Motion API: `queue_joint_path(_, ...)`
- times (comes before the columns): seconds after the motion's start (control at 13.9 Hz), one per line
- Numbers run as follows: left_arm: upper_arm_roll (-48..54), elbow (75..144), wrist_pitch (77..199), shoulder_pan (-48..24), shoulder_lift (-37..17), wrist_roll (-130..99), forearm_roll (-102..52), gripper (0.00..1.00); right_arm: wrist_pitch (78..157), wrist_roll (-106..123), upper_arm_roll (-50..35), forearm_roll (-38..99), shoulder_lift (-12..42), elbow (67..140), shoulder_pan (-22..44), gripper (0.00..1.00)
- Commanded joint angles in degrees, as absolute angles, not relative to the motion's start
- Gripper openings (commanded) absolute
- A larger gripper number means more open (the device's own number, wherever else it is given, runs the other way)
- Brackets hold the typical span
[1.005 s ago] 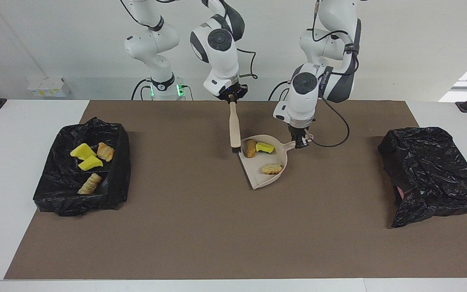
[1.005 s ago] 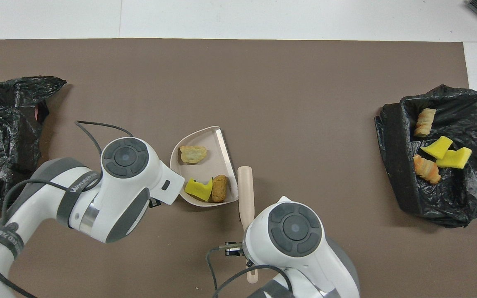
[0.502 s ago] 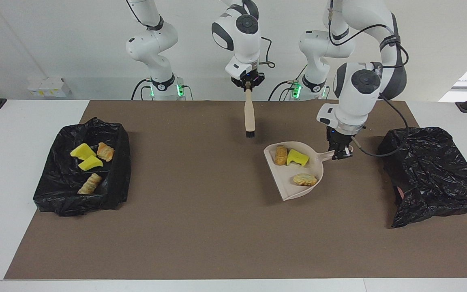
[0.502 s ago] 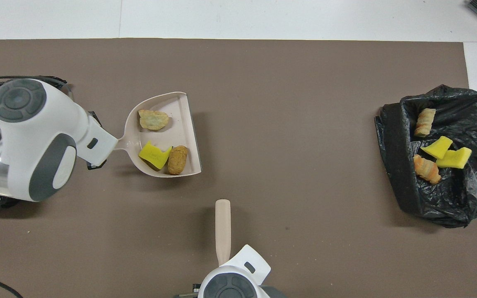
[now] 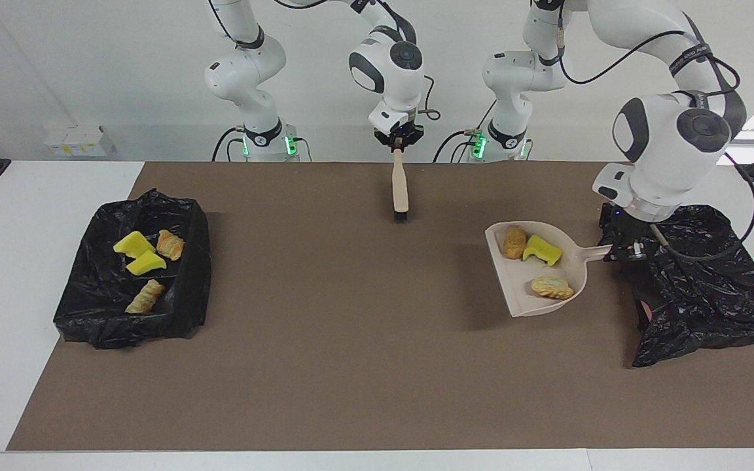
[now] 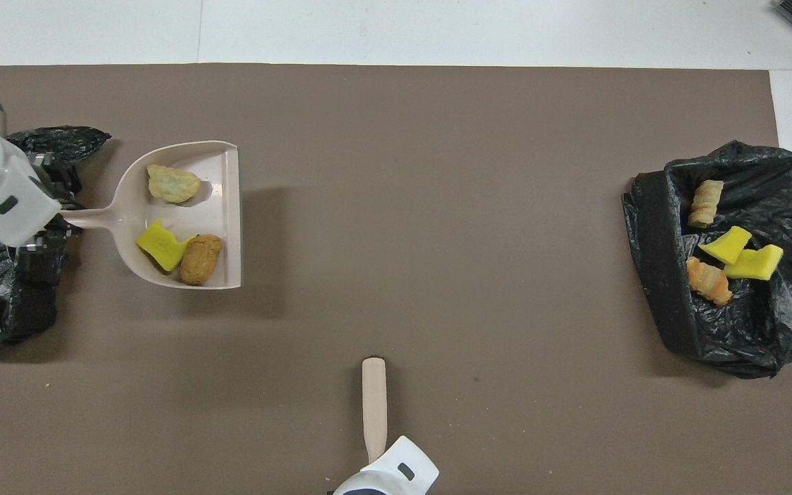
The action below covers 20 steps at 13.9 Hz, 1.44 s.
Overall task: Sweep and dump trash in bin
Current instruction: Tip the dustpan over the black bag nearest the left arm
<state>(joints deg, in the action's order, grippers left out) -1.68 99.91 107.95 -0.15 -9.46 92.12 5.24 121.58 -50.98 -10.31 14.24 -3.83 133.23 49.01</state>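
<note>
Left gripper (image 5: 620, 252) is clenched on the handle of the beige dustpan (image 5: 520, 297), which I have raised off the brown mat (image 5: 351, 366), casting a shadow on it, just beside the closed-over black bag (image 5: 698, 288) at the left arm's end of the table; the gripper itself hangs over that bag's edge. Three pieces of trash ride in the pan: a brown bread-like lump (image 5: 514, 242), a yellow sponge chunk (image 5: 542, 250) touching it, and a paler tan lump (image 5: 552, 287) apart from them. My right gripper (image 5: 399, 143) grasps the top of the beige brush (image 5: 400, 190), which is held at a low slant with its dark bristles at the far end, over the mat's middle near the robots' edge. At the right arm's end, the open black-lined bin (image 5: 187, 288) holds the other four pieces: two yellow chunks (image 5: 136, 252) close together, an orange-brown lump (image 5: 170, 244) beside them, and a tan lump (image 5: 145, 296) a little apart.
</note>
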Motion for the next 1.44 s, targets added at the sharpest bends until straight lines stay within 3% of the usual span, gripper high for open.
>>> queue_joint_path(0.0,-1.14,97.30,104.95,4.90,-10.11,102.09,4.66,0.00,125.66,-52.30,-10.28,12.83,-4.66,135.87,49.22,0.00)
queue_joint_path(0.14,-1.32,96.86,104.24,8.94,-10.02,109.91,4.75,0.00,126.30,-52.21,-10.28,12.83,-4.66,136.32,49.39,0.04)
queue_joint_path(0.36,-1.41,96.33,104.59,15.01,-10.02,120.47,4.92,0.00,126.39,-52.12,-10.28,12.83,-4.48,136.32,49.39,0.41)
queue_joint_path(0.65,-1.41,94.93,106.96,21.96,-10.72,129.46,7.11,0.00,126.21,-51.59,-10.20,12.83,-4.13,136.23,48.96,0.53)
queue_joint_path(0.93,-1.49,83.96,108.10,24.34,-16.86,128.68,15.18,0.00,125.95,-51.85,-10.11,12.92,-3.17,134.66,48.17,0.58)
queue_joint_path(1.36,-2.29,82.97,114.34,23.38,-17.67,115.53,29.32,0.00,122.35,-51.33,-9.76,12.83,-4.92,130.00,36.67,0.90)
